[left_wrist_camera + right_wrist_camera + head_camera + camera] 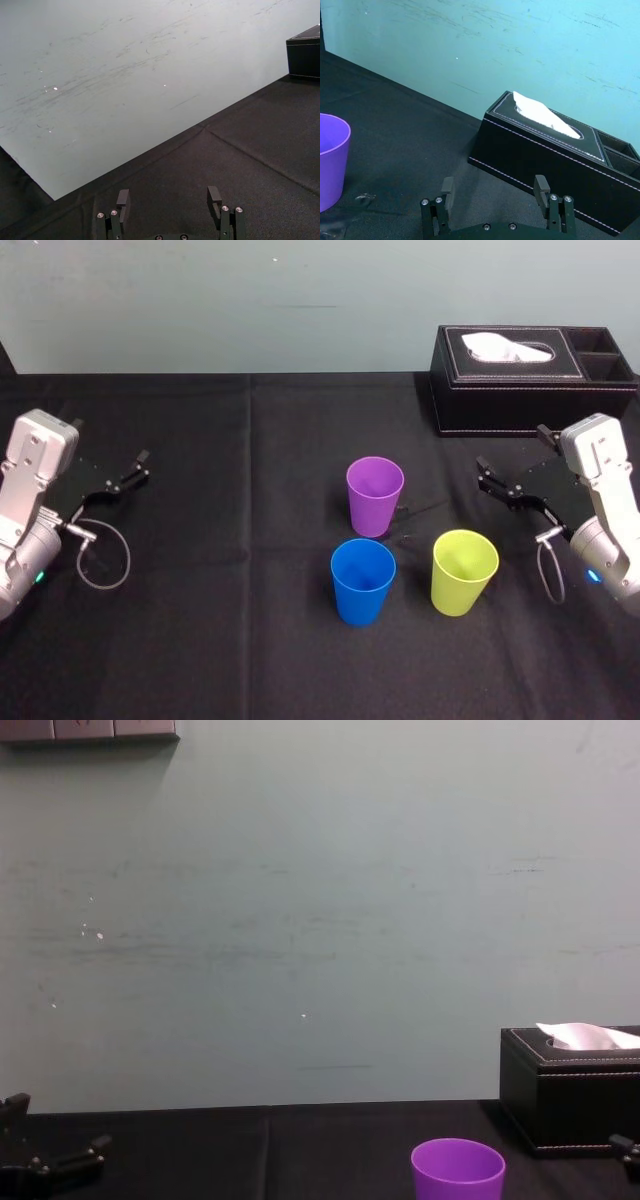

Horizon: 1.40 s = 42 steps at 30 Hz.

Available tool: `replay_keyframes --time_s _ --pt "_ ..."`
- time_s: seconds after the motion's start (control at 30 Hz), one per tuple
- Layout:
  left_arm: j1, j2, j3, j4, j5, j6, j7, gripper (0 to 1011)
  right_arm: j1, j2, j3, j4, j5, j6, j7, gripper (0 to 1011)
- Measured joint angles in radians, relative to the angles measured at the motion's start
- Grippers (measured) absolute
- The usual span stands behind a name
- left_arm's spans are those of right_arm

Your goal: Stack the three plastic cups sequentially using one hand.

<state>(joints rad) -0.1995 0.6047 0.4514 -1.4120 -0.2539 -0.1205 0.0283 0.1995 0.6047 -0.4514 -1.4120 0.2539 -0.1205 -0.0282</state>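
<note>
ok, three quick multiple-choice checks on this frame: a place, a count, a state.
1. Which tapered plastic cup stands farthest from the robot? A blue B purple C yellow-green
2. How many cups are nested? A none B two C three
3. Right gripper, its jaws? A open, empty B shut on a cup C shut, empty
Key: 1 B, the purple tapered plastic cup sits behind the others. 2 A, it, the blue plastic cup and the yellow-green plastic cup stand apart. 3 A, the gap holds nothing.
</note>
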Motion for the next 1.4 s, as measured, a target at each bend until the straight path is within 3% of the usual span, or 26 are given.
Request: replay_keyframes --time_s 1.4 --pt "0.000 0.000 0.000 0.000 0.000 0.000 0.000 1011 0.000 0.000 0.000 0.000 0.000 0.000 0.000 1003"
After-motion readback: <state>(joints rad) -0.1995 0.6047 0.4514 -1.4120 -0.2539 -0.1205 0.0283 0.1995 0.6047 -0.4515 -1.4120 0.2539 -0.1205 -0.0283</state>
